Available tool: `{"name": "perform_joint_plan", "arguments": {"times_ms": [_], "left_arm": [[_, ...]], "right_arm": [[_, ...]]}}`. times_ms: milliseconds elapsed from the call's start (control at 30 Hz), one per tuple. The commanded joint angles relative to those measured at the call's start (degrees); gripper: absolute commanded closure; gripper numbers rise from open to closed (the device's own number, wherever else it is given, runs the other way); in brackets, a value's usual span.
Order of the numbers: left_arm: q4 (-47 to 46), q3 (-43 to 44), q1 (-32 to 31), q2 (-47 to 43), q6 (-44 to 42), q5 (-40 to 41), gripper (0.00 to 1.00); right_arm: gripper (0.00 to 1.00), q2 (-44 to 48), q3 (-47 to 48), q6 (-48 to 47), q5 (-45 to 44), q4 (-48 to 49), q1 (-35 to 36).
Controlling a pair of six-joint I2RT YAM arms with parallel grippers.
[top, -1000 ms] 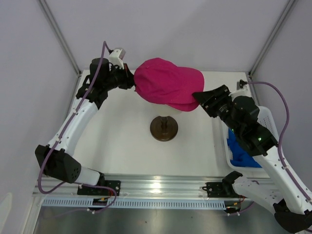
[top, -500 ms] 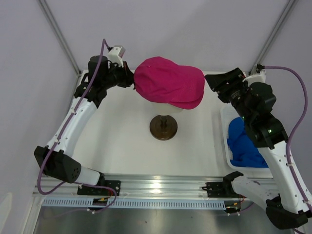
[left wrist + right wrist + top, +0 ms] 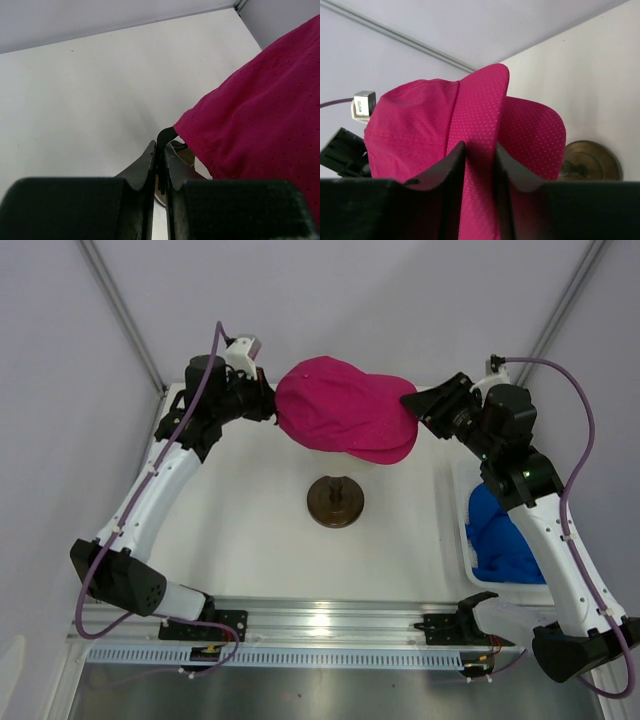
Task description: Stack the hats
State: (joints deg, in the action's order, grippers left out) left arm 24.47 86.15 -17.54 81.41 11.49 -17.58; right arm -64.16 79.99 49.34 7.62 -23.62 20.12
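At far left of the table (image 3: 250,540), the left gripper (image 3: 272,406) (image 3: 160,156) is clenched, its fingers almost together on a black strap at the rear edge of the pink cap (image 3: 340,410) (image 3: 260,125) (image 3: 415,130). That cap is held up over the far middle of the table, above the dark stand (image 3: 336,502) (image 3: 590,160). Its long axis runs left to right, with the crown to the left and the curved brim pointing right and slightly near. On its right side the right gripper (image 3: 410,406) (image 3: 480,152) is closing on a fold of pink fabric by the brim. Farther right and nearer, the blue caps (image 3: 505,535) lie heaped in a white basket (image 3: 500,583) at the table's right edge.
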Motion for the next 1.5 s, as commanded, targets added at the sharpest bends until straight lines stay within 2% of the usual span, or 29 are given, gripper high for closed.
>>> {"name": "perform_joint_plan", "arguments": {"times_ms": [0, 33, 67, 367, 500, 633, 800, 933, 1067, 1333, 1467], "left_arm": [[-1.18, -0.1, -0.83, -0.11, -1.12, 2.2, 0.9], [-1.18, -0.45, -0.92, 0.07, -1.11, 2.38, 0.9], [-0.92, -0.37, -1.0, 0.24, -1.11, 2.99, 0.9], [-1.53, -4.67, -1.62, 0.33, -0.5, 6.95, 0.92], [-1.35, -5.29, -1.62, 0.33, -0.15, 7.82, 0.92], [-1.18, -5.11, -1.62, 0.24, -0.15, 8.88, 0.92], [-1.0, -4.24, -1.62, 0.33, -0.06, 10.37, 0.92], [0.66, -0.03, -1.36, 1.12, -0.15, 12.84, 0.91], [3.56, 6.3, -0.92, 2.96, -0.41, 14.59, 0.82], [8.83, 22.2, 0.4, 10.95, 0.03, 11.08, 0.82], [9.89, 24.07, 0.4, 12.81, 0.64, 9.41, 0.83]], "right_arm": [[0.72, 0.79, -0.09, -1.0, 0.56, 3.14, -0.17], [0.92, 0.79, -0.61, -1.26, 0.12, 2.88, -0.26], [1.0, 0.79, -0.79, -1.27, -0.4, 2.61, -0.17], [1.0, 3.16, -5.71, 1.72, -5.32, -3.72, -0.26], [1.0, 7.19, -11.06, 8.55, -7.61, -6.09, -0.26], [1.0, 12.37, -15.9, 15.32, -14.1, -8.72, -0.26], [1.0, 16.17, -19.43, 21.58, -16.14, -11.97, -0.26], [1.0, 16.35, -21.62, 22.11, -14.39, -11.1, -0.26], [1.0, 15.91, -23.56, 20.62, -13.59, -9.26, 0.18], [1.0, 16.96, -27.78, 21.32, -15.96, -6.97, 4.31], [1.0, 17.4, -28.83, 21.06, -16.06, -6.62, 5.02]]}}
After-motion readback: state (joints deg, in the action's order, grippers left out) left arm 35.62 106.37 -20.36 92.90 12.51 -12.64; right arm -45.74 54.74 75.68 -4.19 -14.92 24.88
